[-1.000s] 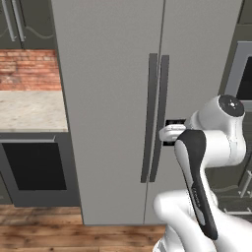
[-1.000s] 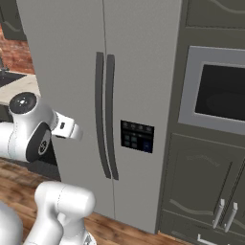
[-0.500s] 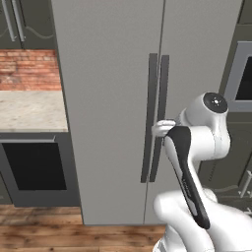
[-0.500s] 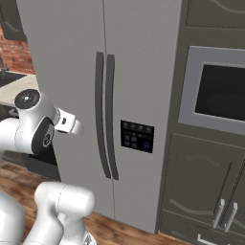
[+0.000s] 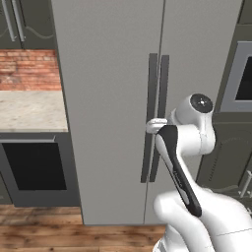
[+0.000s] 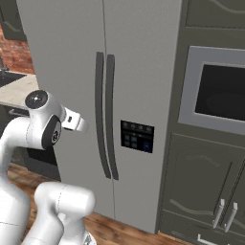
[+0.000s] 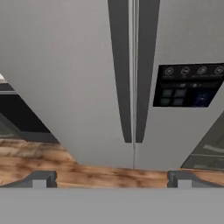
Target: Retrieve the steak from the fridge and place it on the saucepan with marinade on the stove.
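Tool (image 7: pixel 112 178) of mine is spread wide, grasping nothing, aimed at the closed fridge (image 5: pixel 113 98) just short of its two dark vertical handles (image 7: pixel 127 74); dispenser panel (image 6: pixel 137 136) sits right of them.

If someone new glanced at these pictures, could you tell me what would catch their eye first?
The tall grey fridge, both doors shut, with its two dark handles meeting at the centre seam. The open gripper faces those handles, short of them. A dark dispenser panel sits on the right door.
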Available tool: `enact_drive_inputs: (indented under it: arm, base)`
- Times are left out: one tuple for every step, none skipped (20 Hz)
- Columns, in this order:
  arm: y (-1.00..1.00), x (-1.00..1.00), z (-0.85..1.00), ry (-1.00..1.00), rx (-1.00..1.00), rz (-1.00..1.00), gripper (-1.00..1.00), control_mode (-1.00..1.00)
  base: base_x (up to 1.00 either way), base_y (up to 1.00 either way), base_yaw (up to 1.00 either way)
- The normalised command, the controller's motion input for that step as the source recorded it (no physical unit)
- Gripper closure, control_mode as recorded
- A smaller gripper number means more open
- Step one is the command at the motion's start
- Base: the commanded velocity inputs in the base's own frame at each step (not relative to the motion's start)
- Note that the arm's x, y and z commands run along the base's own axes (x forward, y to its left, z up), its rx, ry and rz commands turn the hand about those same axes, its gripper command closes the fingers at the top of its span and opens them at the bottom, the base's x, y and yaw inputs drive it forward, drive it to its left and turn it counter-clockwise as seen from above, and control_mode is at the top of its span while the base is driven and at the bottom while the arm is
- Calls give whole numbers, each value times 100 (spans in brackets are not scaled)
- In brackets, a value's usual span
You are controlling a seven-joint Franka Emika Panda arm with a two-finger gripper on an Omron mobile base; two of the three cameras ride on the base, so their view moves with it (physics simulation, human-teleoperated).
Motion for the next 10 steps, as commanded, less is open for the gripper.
enact_drive_inputs:
  arm:
    - [0, 36, -29, -3, 0, -1, -100, -100]
    - [0, 36, -23, -3, 0, 0, -100, -100]
    - [0, 33, -21, -3, 0, 0, -100, -100]
    - [0, 25, -16, -3, 0, 0, -100, -100]
    - [0, 21, -11, -3, 0, 0, -100, -100]
    - [0, 19, 0, -3, 0, 0, -100, -100]
    - [-2, 14, 0, -5, 0, 0, -100, -100]
    - [-4, 6, 17, -7, 0, 0, -100, -100]
    - [-4, 1, 26, -9, 0, 0, -100, -100]
    - [-2, 0, 31, -9, 0, 0, -100, -100]
  base:
    - [0, 0, 0]
    - [0, 0, 0]
    - [0, 0, 0]
    - [0, 0, 0]
    - [0, 0, 0]
    - [0, 0, 0]
    - [0, 0, 0]
    - [0, 0, 0]
    - [0, 0, 0]
    - [0, 0, 0]
